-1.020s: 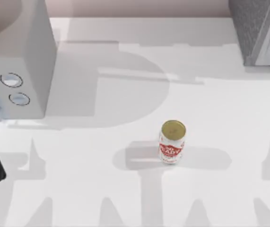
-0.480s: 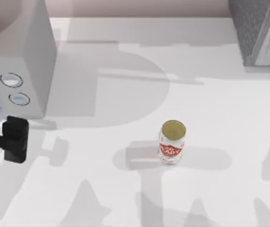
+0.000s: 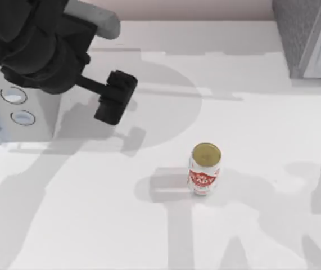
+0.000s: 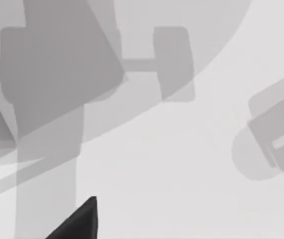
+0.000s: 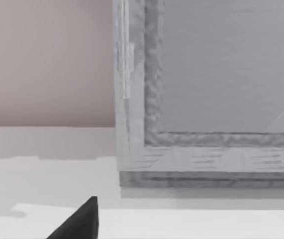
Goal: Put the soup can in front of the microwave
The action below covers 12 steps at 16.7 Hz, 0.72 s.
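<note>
The bench (image 3: 250,236) was a plain white surface crossed by arm shadows. The microwave (image 3: 19,107), the largest item, stood at the top view's left edge, its two round dials (image 3: 17,107) facing the near side of the bench. A darker speckled grey box (image 3: 309,36) with a light panel occupied the far right corner; the right wrist view showed the same box (image 5: 206,99) close up against a pinkish wall (image 5: 47,62).

The left arm (image 3: 42,42) reached in from the upper left, above the microwave's top. The left hand (image 3: 115,97) hung over bare bench just right of the microwave, well apart from the soup can. From above it appeared as a dark block; whether it was released or clenched could not be told, though it evidently grasped nothing. The left wrist view showed bare bench (image 4: 181,164) with shadows and one dark fingertip (image 4: 79,221).

The right arm was parked off the right side; one dark fingertip (image 5: 79,221) appeared in its wrist view, and the right hand's state could not be told.

The soup can (image 3: 204,169) stood upright near the bench centre, untouched.

Judged progress: early. No grasp was made. Remaining steps: approach, grasp, carry left, set down in front of the dials.
</note>
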Available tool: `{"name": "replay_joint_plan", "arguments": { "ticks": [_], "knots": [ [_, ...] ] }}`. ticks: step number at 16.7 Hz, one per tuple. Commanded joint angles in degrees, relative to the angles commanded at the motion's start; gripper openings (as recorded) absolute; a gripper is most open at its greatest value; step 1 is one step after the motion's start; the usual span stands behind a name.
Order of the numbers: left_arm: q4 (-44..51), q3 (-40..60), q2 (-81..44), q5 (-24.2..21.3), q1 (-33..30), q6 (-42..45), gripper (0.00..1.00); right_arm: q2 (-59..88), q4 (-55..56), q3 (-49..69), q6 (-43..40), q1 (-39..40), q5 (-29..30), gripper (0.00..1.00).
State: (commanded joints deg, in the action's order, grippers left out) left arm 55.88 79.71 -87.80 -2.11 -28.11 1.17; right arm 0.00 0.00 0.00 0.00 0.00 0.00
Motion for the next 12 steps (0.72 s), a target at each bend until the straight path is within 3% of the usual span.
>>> {"name": "replay_joint_plan", "arguments": {
  "ticks": [7,12],
  "knots": [
    [19.2,34.5,-33.3,1.0,-14.3,-1.8,1.0,0.0,0.0,0.0,0.0,0.0,0.0,1.0],
    [26.6,47.6,-46.3,1.8,-19.8,-2.8,1.0,0.0,0.0,0.0,0.0,0.0,0.0,1.0]
  ]
}}
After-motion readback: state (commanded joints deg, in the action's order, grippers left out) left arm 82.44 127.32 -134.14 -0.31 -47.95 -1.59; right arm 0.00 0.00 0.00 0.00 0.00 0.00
